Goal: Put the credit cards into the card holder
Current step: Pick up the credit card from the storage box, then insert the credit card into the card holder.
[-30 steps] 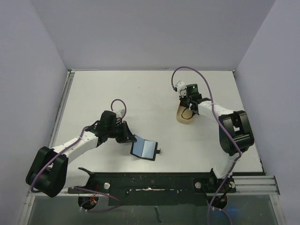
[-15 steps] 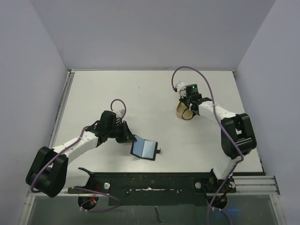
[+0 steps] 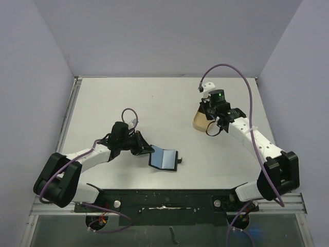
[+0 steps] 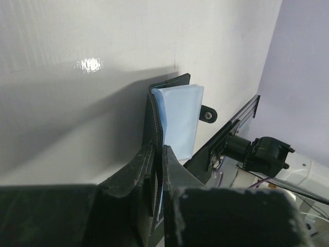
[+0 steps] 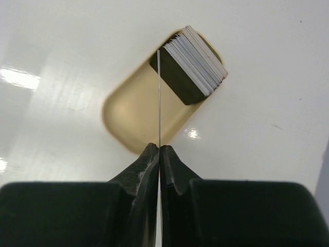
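The card holder (image 3: 164, 158) lies open at the table's near middle, a black bifold with bluish-grey inner panels and a snap tab. My left gripper (image 3: 145, 149) is shut on its left flap; the left wrist view shows the flap (image 4: 154, 121) pinched between the fingers (image 4: 157, 150). My right gripper (image 5: 159, 148) is shut on one credit card (image 5: 159, 92), seen edge-on, held above the beige tray (image 5: 128, 113). A stack of dark credit cards (image 5: 191, 64) rests in the tray's far end. In the top view the right gripper (image 3: 213, 122) hovers just right of the tray (image 3: 199, 123).
The black rail (image 3: 169, 198) with the arm bases runs along the table's near edge. Grey walls stand left, behind and right. The right arm's purple cable (image 3: 231, 69) loops above the tray area.
My right gripper has risen off the tray with one card pinched, and the arm has swung out to the right. The card holder has shifted slightly right with my left gripper.
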You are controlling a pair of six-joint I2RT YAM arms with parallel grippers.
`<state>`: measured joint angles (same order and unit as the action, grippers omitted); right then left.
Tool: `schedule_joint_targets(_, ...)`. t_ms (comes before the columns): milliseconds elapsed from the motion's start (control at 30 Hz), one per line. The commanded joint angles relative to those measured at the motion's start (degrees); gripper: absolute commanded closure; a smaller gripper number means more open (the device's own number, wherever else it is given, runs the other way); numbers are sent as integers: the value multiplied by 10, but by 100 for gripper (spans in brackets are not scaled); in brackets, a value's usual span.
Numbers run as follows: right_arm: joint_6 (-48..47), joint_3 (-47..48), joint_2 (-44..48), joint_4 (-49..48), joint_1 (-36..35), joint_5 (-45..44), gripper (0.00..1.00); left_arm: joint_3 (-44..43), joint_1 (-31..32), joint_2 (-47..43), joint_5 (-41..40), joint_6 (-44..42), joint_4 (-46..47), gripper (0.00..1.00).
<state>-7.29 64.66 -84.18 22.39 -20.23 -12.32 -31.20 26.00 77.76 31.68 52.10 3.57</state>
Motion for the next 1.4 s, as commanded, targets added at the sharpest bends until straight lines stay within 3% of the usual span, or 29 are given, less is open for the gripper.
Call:
schedule_joint_targets(0, 144, -15, 88, 13, -41, 49, 100, 8, -2, 11, 12, 50, 125, 100)
schedule_joint_targets(200, 293, -57, 156, 7, -128, 89, 100, 33, -2, 32, -16, 62, 163, 100)
schedule_joint_targets(433, 454, -86, 125, -34, -218, 144, 100, 36, -2, 34, -35, 30, 128, 95)
schedule_joint_targets(533, 486, -96, 90, -49, -242, 171, 100, 37, -2, 27, -43, 24, 115, 90)
schedule_joint_targets(700, 515, -114, 43, -52, -256, 170, 100, 29, -2, 19, -66, 2, 73, 73)
schedule_joint_targets(867, 532, -137, 24, -65, -255, 183, 100, 29, -2, 4, -91, -22, 38, 69)
schedule_joint_targets(1100, 542, -164, 1, -74, -244, 203, 100, 45, -2, 0, -99, -29, 34, 74)
schedule_joint_targets(1367, 548, -185, -3, -93, -230, 226, 100, 70, -2, -4, -95, -30, 52, 100)
